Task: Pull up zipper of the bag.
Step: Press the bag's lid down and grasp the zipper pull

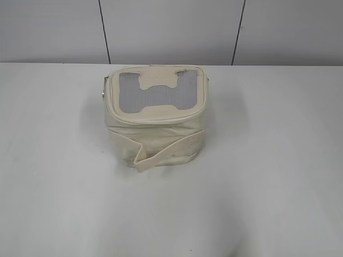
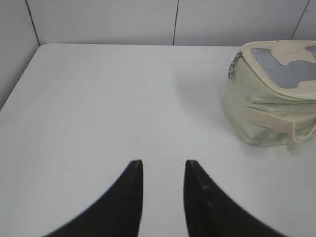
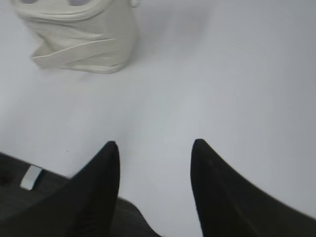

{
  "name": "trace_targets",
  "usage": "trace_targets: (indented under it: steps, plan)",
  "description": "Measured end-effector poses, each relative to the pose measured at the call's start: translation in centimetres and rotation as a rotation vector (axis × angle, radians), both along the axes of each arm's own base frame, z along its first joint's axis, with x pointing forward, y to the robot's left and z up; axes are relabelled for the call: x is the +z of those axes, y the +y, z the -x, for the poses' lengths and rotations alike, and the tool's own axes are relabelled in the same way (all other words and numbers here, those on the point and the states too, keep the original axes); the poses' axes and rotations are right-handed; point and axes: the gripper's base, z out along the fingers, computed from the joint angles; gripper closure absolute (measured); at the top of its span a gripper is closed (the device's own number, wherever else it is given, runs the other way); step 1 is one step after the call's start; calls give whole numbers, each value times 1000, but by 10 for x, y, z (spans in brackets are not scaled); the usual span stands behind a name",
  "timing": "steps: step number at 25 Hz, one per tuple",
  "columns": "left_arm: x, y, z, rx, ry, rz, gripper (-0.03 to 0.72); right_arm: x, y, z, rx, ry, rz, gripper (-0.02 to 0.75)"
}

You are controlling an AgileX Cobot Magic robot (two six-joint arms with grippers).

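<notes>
The cream bag [image 1: 155, 136] stands on the white table, its grey mesh lid [image 1: 155, 96] with a bone-shaped patch facing up. A wide cream strap [image 1: 169, 150] crosses its front. The zipper track [image 1: 155, 116] runs round the lid rim, with silver ring pulls at the left corner [image 1: 104, 88]. The bag also shows in the left wrist view [image 2: 269, 113], pulls at its left corner [image 2: 233, 66], and in the right wrist view [image 3: 81, 42]. My left gripper [image 2: 163, 163] is open and empty over bare table, far left of the bag. My right gripper [image 3: 155, 143] is open and empty, well short of the bag.
The white table [image 1: 53, 187] ends at a grey panelled wall [image 1: 171, 29] behind the bag. In the right wrist view the table's near edge shows at the lower left with a dark floor [image 3: 24, 202] below. Neither arm shows in the exterior view.
</notes>
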Motion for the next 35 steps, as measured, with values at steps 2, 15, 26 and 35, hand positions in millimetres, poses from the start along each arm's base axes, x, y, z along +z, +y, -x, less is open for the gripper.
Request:
trace_targets:
  steps: [2, 15, 26, 35]
  plan:
    - [0, -1, 0, -10, 0, 8, 463, 5, 9, -39, 60, 32, -36, 358]
    - [0, 0, 0, -9, -1, 4, 461, -17, 95, -329, 580, 158, -81, 359]
    - [0, -1, -14, -7, 84, -3, 446, -56, 214, -411, 896, 265, 31, 359]
    - [0, -1, -17, -9, 117, -16, 444, -77, 236, -422, 900, 269, 26, 359]
